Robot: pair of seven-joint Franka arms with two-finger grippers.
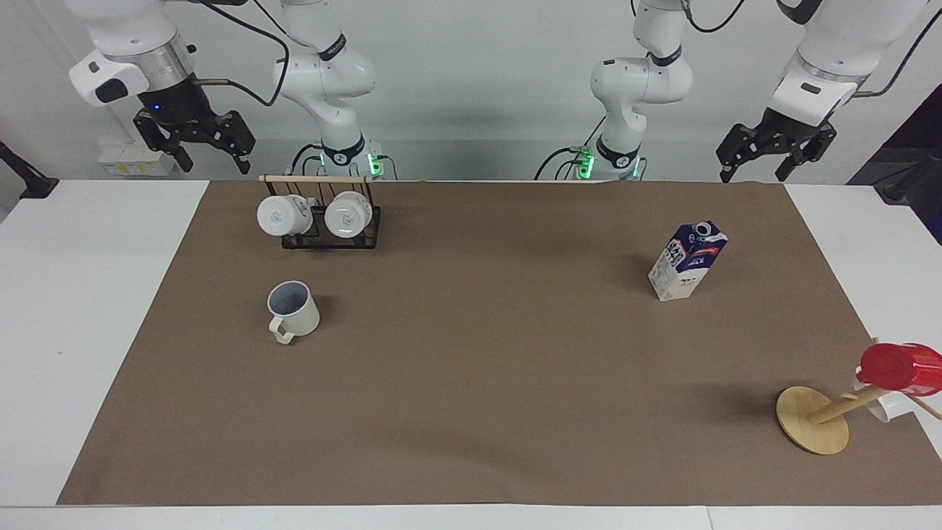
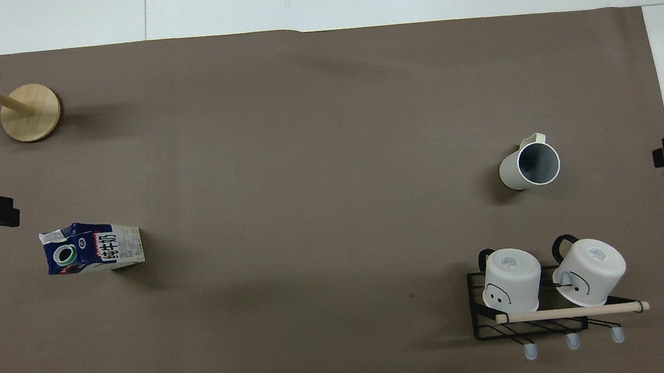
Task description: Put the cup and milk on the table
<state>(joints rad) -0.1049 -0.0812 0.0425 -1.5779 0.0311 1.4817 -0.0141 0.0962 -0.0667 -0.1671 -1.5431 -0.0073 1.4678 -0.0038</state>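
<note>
Grippers hang high over the two sides of the table (image 1: 96,309), both arms drawn back. The left gripper (image 1: 774,163) is over the mat's side at the left arm's end, fingers spread, holding nothing. The right gripper (image 1: 197,151) is over the mat's other side, level with the cup, fingers also spread and bare.

The cup (image 1: 294,310) stands upright on the mat (image 1: 471,412), mouth up, a little farther from the robots than the rack and its two hung mugs (image 1: 281,214). The milk (image 1: 687,261) stands upright toward the left arm's end, well apart from the cup. A wide bare stretch of mat lies between them. The mug tree (image 1: 813,419) with the red cup (image 1: 899,366) stands at the mat's corner, farther out than the milk.
</note>
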